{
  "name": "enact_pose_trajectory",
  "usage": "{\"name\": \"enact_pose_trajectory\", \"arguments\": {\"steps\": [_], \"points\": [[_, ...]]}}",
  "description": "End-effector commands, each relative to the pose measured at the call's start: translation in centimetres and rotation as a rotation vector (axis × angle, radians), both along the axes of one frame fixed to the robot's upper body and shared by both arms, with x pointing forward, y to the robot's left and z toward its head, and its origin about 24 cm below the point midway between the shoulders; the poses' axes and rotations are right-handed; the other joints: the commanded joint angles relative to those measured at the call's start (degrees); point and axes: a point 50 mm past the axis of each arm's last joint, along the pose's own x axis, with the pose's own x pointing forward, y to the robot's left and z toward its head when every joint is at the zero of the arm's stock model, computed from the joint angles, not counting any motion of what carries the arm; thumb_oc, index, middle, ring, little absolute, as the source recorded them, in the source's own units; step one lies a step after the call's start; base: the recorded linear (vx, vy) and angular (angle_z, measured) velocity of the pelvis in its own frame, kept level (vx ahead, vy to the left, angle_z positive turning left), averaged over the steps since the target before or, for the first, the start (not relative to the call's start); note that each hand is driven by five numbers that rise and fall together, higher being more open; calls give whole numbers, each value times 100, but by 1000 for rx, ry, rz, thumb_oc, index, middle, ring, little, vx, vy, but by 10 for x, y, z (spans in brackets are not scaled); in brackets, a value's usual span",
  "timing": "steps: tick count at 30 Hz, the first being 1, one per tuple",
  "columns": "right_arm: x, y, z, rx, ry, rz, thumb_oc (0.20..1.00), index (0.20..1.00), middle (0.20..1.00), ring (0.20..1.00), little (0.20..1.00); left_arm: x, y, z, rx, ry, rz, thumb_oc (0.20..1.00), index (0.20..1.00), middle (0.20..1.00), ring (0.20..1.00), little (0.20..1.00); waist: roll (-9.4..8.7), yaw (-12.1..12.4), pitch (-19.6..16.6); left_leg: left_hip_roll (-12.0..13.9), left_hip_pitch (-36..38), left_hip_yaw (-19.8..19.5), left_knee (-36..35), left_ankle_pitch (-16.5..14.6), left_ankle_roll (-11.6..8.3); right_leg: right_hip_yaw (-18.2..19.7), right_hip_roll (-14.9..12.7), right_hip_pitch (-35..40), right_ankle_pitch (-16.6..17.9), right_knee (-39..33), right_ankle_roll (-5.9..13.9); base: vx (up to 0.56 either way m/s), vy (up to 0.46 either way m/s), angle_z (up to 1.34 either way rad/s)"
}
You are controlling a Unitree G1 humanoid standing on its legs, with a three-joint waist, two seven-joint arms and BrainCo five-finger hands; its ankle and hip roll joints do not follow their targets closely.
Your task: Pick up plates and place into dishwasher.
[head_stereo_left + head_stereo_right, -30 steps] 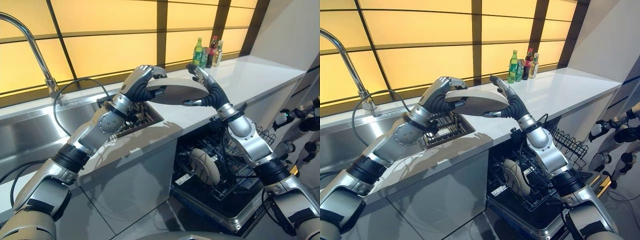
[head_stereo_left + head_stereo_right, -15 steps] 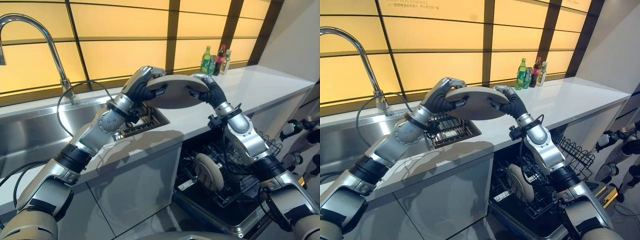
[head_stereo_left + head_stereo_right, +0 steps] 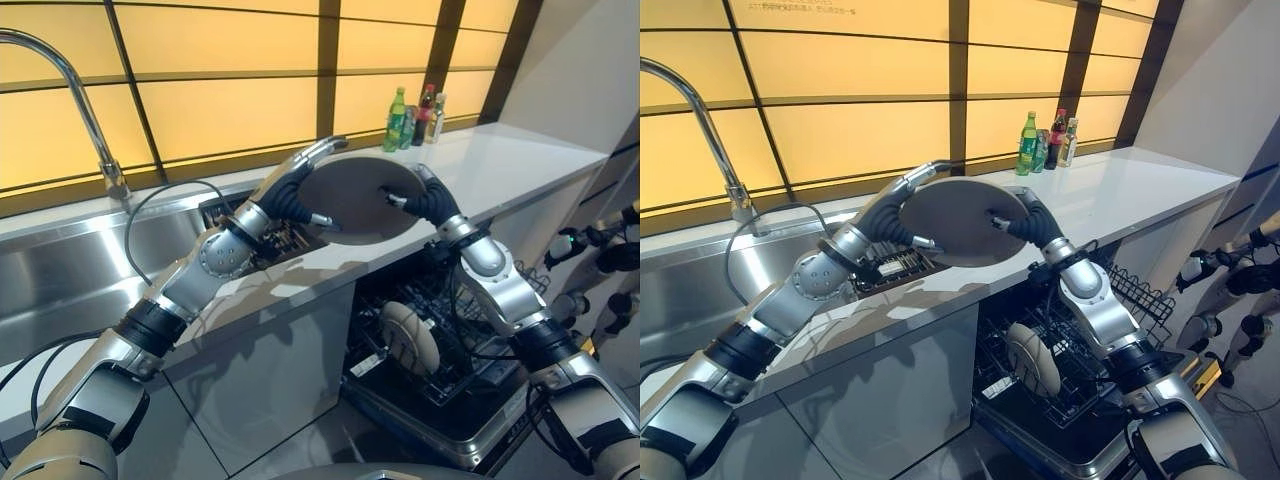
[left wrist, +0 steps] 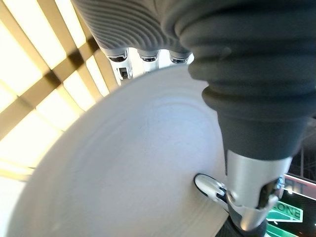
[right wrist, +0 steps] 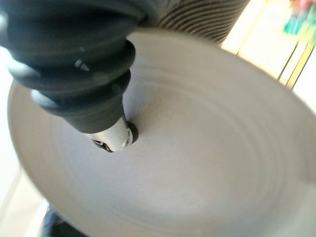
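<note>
plate (image 3: 357, 200) up on edge above the worktop (image 3: 520, 160), face toward the camera | right hand (image 3: 425, 198) pinches its rim, left hand's fingers spread open, thumbs on the face | open dishwasher rack (image 3: 440, 340) sits below, right-arm side; right hand nearer

Plate (image 3: 360, 200) looks like matt ceramic w/ faint rings, smooth. Sink (image 3: 70, 265) and tap (image 3: 70, 95) are brushed/shiny metal. Counter (image 3: 520, 160) is seen as smooth, glossy white. Rack (image 3: 440, 340) is dark coated wire. Bottles (image 3: 415, 108) look like shiny plastic.
</note>
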Motion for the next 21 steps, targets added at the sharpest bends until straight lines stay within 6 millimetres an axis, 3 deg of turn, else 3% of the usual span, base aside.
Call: {"name": "enact_pose_trajectory", "arguments": {"steps": [1, 4, 5, 11, 16, 21], "points": [[2, -48, 53, -150, -212, -246, 200, 200, 200, 200, 200, -9, -8, 15, -132, -2, -110, 1000, 1000, 1000, 1000, 1000, 166, -77, 533, -62, 243, 288, 58, -1025, 153, 204, -129, 343, -907, 56, 481, -3, -42, -10], [-6, -78, 47, -249, -209, -397, 200, 200, 200, 200, 200, -15, -4, 10, -202, 82, -154, 1000, 1000, 1000, 1000, 1000, 155, -141, 593, -41, 240, 358, 58, -1023, 155, 268, -118, 306, -887, 56, 490, -20, -44, -19], [-12, -97, 46, -301, -213, -488, 200, 200, 200, 200, 200, -21, -3, 6, -236, 123, -180, 1000, 1000, 1000, 1000, 1000, 142, -178, 660, -27, 217, 389, 58, -1012, 152, 297, -110, 263, -861, 56, 497, -44, -55, -14], [-28, -152, 36, -379, -126, -745, 200, 200, 200, 200, 200, -38, -4, -13, -368, 346, -315, 1000, 1000, 1000, 1000, 1000, 143, -216, 848, 3, 142, 437, 58, -984, 135, 366, -83, 153, -803, 56, 509, -25, -59, -17], [-33, -173, 16, -426, 7, -842, 200, 200, 200, 200, 200, -48, -11, -26, -436, 530, -434, 1000, 1000, 1000, 1000, 1000, 188, -199, 951, 27, 55, 447, 58, -942, 104, 340, -108, 57, -769, 56, 515, -14, -66, -9], [-19, -180, 15, -444, 82, -882, 200, 200, 200, 200, 200, -51, -16, -27, -482, 596, -482, 1000, 1000, 1000, 1000, 1000, 310, -113, 1229, 27, -156, 430, 61, -872, 77, 299, -148, -153, -720, 56, 508, -89, -56, 1]]}}
